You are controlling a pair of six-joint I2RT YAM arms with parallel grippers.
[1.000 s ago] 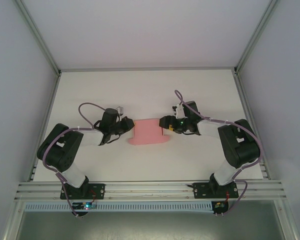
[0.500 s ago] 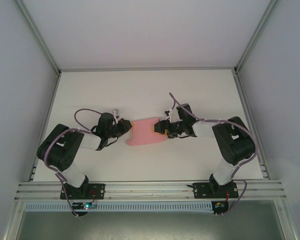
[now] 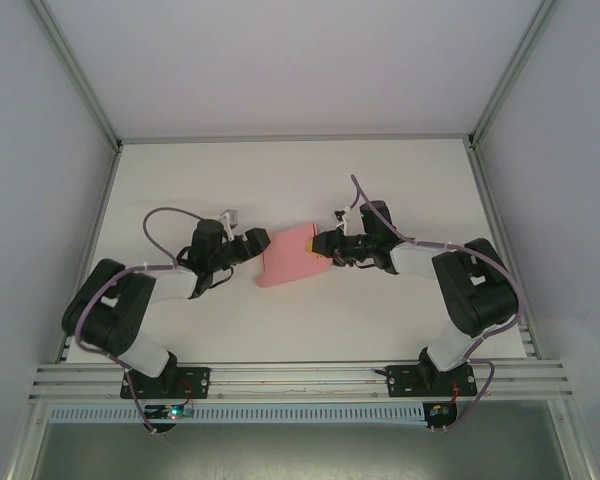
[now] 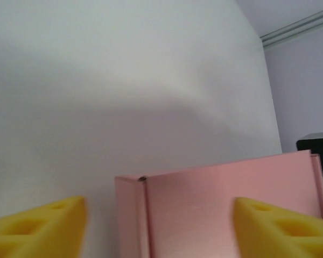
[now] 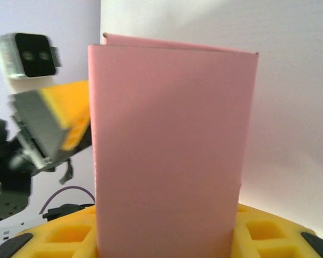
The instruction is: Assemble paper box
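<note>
The pink paper box is a folded card in mid-table, its right end tipped up between the two arms. In the top view my right gripper is at that right end. In the right wrist view the card stands straight out from between the yellow pads, which press on both its sides. My left gripper is at the card's left end. In its own view the yellow fingertips stand wide apart, with the card's creased edge between them and touching neither.
The white table is walled by pale panels left, right and behind. An aluminium rail runs along the near edge by the arm bases. Purple cables loop over both arms.
My left gripper has opened and let go of the card's left end. The right gripper has closed on the right end, and that end has tipped upward.
</note>
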